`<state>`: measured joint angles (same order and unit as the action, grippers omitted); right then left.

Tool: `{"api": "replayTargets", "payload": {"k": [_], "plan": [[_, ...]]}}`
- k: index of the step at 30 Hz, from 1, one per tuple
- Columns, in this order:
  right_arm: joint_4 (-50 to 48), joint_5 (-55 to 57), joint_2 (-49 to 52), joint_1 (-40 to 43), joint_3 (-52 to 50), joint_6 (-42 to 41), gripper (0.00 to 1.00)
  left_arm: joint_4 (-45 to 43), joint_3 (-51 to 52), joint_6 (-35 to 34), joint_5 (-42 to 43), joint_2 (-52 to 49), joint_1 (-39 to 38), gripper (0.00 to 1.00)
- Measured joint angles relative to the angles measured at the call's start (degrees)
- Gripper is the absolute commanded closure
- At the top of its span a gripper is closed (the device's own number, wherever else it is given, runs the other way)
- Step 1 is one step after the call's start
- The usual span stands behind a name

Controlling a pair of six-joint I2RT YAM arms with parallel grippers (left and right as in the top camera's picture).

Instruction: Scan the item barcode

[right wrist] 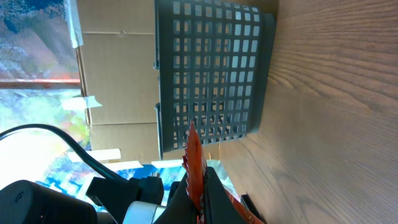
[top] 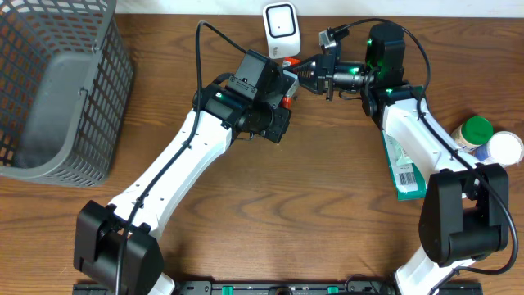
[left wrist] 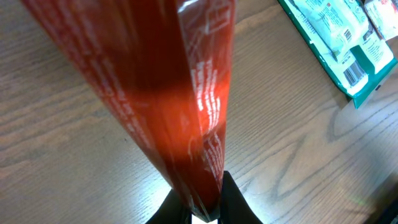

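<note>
Red glossy plastic packet [left wrist: 168, 93] with fine white print is held off the wooden table [top: 327, 213], pinched at one end by the left gripper [left wrist: 202, 208]; the dark fingers are closed tight on the packet's sealed edge, and the packet runs up toward the left wrist camera. The right gripper [right wrist: 199, 199] is also clamped on the packet: a thin red serrated edge stands up between its closed black fingers in the right wrist view. Overhead, both grippers meet near the far middle of the table, just in front of the small white upright barcode scanner [top: 280, 29]; the packet is mostly hidden under the wrists there. No barcode is readable on the packet face in any view. The grey plastic mesh basket [top: 115, 74] sits at the far left corner, well apart from the arms. A green and white flat carton [top: 405, 176] with a barcode label lies beside the right arm, with a green-capped white bottle [top: 475, 131] and a white-lidded jar [top: 503, 147] near it at the right edge.
</note>
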<state>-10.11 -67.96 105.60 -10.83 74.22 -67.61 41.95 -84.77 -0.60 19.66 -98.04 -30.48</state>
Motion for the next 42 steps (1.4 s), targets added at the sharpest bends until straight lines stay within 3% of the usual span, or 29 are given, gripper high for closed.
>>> {"api": "replayTargets", "payload": {"k": [6, 8, 10, 12, 15, 22, 32, 37, 42], "plan": [[0.3, -0.2, 0.0, 0.0, 0.0, 0.7, 0.99, 1.1, 0.0, 0.0, 0.0, 0.0, 0.0, 0.93], [0.4, -0.2, 0.0, -0.3, 0.0, 0.8, 0.92, 1.4, 0.0, 0.0, 0.0, 0.0, 0.0, 0.93], [0.4, -0.2, 0.0, -0.4, 0.0, 1.5, 0.66, 1.7, 0.0, 0.0, 0.0, 0.0, 0.0, 0.93], [0.3, -0.2, 0.0, -0.5, 0.0, 2.6, 0.10, 2.3, 0.0, 0.0, 0.0, 0.0, 0.0, 0.93], [0.3, -0.2, 0.0, -0.5, 0.0, 5.0, 0.01, 3.3, 0.0, 0.0, 1.2, 0.0, 0.0, 0.93], [1.7, 0.4, 0.0, 0.8, 0.0, 8.5, 0.01, 7.1, 0.0, 0.0, 7.2, 0.0, 0.8, 0.93], [13.2, 3.0, 0.0, 3.8, 0.2, 15.9, 0.03, 12.9, -0.7, 0.6, 27.3, 0.0, 10.8, 0.93], [22.1, 6.0, 0.0, 2.8, 0.3, 24.2, 0.18, 14.1, -0.8, 2.7, 39.0, 0.0, 14.2, 0.93], [20.3, 2.1, 0.0, 0.6, 0.3, 30.9, 0.35, 14.3, -0.8, 5.3, 44.1, -0.5, 14.7, 0.93]]}}
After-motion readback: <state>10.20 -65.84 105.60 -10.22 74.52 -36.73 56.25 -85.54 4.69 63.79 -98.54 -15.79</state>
